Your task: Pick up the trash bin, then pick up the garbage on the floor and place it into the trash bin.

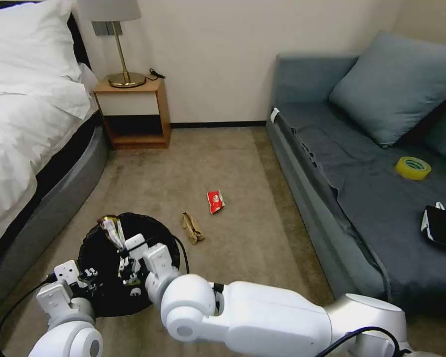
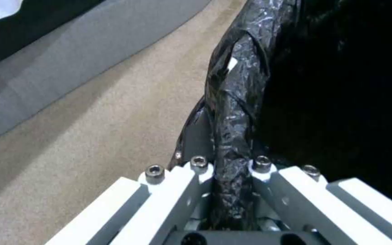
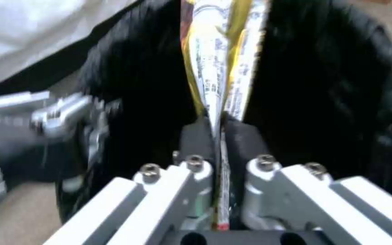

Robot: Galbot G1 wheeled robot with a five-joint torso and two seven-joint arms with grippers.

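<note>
We are looking down at a beige carpet running between a white-sheeted bed and a grey sofa, with a wooden nightstand and a brass lamp standing against the far wall. A yellow tape roll and a black phone are lying on the sofa seat.

The trash bin, lined with its crinkly black bag, is sitting low in front of us. The left gripper is clamping the bin's rim: in the left wrist view the bag-covered rim is running straight between the jaws, which are pressing on it from both sides, with the dark inside of the bin on one side of them and the carpet on the other.

The right gripper is hovering over the bin's mouth. Its jaws are pinching the long yellow-brown wrapper by one end, and the rest of the wrapper is sticking out beyond the jaw tips above the black liner.

Farther out on the carpet, well beyond the right jaws, the crumpled tan paper wrapper is lying just past the bin, and the red snack packet is lying a little beyond that.
</note>
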